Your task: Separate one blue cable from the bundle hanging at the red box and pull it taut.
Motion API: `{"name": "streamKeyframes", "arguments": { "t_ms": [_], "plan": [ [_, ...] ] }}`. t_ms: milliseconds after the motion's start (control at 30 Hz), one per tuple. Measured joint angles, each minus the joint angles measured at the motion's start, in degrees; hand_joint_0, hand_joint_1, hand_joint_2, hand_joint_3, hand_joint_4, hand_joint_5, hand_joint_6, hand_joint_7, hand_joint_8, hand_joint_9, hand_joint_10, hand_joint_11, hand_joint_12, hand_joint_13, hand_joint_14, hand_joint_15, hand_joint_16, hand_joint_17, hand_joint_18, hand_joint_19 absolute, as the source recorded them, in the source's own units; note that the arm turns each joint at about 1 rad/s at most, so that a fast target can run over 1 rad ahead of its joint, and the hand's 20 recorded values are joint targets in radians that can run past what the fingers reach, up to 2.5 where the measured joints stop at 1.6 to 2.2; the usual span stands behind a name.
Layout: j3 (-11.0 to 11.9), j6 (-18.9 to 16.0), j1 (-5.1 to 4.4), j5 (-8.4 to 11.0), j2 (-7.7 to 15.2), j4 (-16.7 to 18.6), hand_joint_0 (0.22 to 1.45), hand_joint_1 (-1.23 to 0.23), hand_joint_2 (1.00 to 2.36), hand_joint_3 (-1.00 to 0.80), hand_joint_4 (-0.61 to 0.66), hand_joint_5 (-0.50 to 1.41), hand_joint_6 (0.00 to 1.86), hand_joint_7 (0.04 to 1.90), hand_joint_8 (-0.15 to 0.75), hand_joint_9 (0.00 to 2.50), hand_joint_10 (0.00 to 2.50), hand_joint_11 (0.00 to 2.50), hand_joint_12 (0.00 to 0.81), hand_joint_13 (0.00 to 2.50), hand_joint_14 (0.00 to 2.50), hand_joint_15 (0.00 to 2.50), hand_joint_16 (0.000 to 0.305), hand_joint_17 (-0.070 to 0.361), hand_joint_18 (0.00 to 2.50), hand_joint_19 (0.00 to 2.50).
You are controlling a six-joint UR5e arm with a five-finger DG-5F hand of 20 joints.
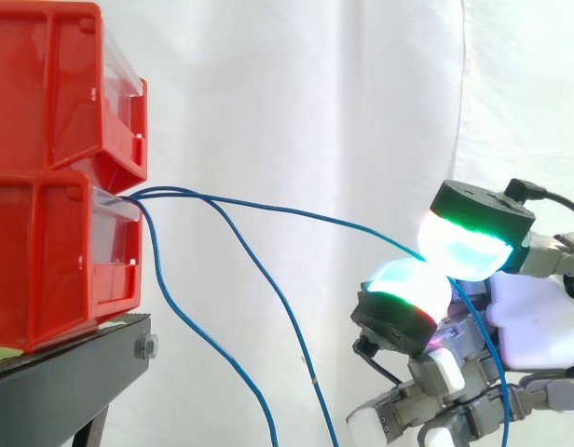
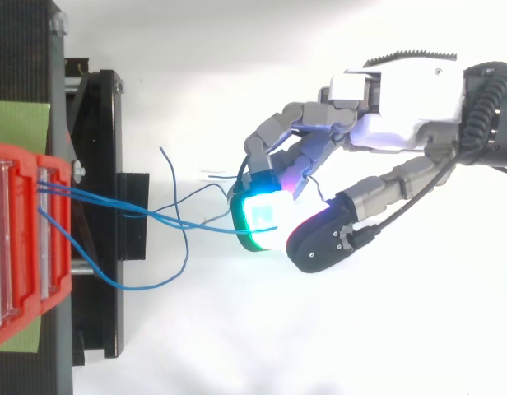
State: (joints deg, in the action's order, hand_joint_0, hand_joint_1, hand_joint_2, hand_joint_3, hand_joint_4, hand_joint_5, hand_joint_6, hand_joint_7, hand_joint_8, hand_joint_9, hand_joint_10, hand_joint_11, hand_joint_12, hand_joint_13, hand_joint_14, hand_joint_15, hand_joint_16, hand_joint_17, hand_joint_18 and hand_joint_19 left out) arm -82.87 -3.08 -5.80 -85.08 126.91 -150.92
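- The hand (image 1: 537, 326) reaches in from the right, well off the black stand (image 1: 73, 372), out in the open before the white curtain (image 1: 315, 93).
- It has a grip: two glowing fingertips (image 1: 464, 250) are pressed together, cyan-white with a green rim, and one blue cable (image 1: 306, 213) is pinched right between them.
- That cable leaves the front opening of the lower red bin (image 1: 45, 261) and crosses the gap to the pinch in a nearly straight, gently bowed line.
- Past the pinch, the same blue line drops down in front of the hand's pale body.
- Two loose blue cables (image 1: 311, 374) come out of the same opening, sag apart from the pinched one and hang down below the level of the stand.
- The upper red bin (image 1: 54, 84) sits stacked on the lower one, both at the edge of the stand that faces the hand.
- From above, the hand (image 2: 393, 123) comes in from the right, with its other fingers curled in behind the bright pad (image 2: 258, 216).
- From above, the blue strands fan out from the bin front over the stand's edge; one dips in a wide loop, and a free end points upward near the stand.
- A green patch (image 2: 19, 123) lies on the stand beside the bins.
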Motion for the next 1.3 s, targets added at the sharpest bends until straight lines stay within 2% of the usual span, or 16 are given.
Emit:
{"name": "streamKeyframes", "arguments": {
  "t_ms": [633, 1300],
  "plan": [
    [0.0, 0.0, 0.00, 0.00, 0.0, 0.0, 0.65, -0.79, 1.05, 0.01, 0.00, -0.10, 0.92, 1.26, 0.402, 0.95, 0.01, 0.70, 0.409, 0.56, 0.01, 0.31, 0.059, 0.133, 0.63, 0.48],
    [0.0, 0.0, 0.00, 0.00, 0.0, -0.1, 0.66, -0.80, 1.01, 0.03, 0.00, -0.10, 0.92, 1.26, 0.403, 0.97, 0.01, 0.72, 0.405, 0.57, 0.01, 0.32, 0.058, 0.131, 0.63, 0.49]
  ]
}}
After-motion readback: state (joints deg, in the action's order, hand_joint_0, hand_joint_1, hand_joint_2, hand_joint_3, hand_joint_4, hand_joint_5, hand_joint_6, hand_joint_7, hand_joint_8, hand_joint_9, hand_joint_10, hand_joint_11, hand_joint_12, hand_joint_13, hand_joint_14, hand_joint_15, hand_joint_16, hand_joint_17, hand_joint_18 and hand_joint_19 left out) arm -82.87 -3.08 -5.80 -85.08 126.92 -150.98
